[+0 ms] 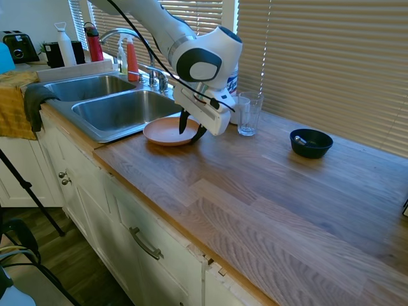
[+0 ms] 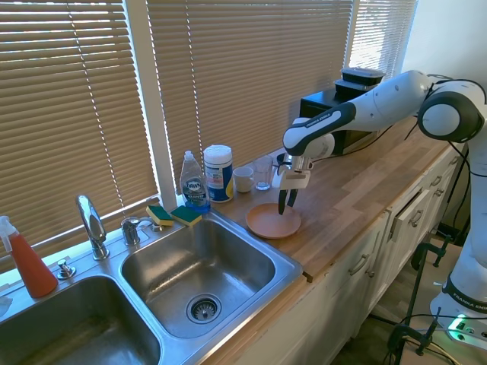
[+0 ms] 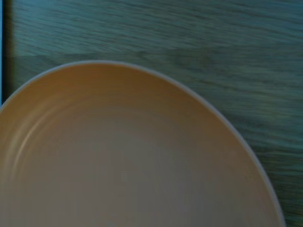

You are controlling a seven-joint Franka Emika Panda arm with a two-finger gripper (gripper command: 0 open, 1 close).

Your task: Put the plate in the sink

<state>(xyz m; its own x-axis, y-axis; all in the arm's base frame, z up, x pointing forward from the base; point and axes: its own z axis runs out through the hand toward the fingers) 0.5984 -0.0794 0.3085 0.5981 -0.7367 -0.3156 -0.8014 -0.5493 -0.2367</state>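
Wooden countertop (image 1: 268,191) fills the first exterior view, where the plate (image 1: 164,132) lies flat just beside the sink (image 1: 121,108); the gripper (image 1: 191,129) stands over its far rim, fingers spread, one inside the rim and one outside. From the second exterior view, the fingers straddle the plate's edge but have not closed on it. Up close, the wrist view shows smooth salmon surface, the rim and the wooden countertop beyond. It looks rigid, light, slippery and breakable; the raised rim seems the only purchase.
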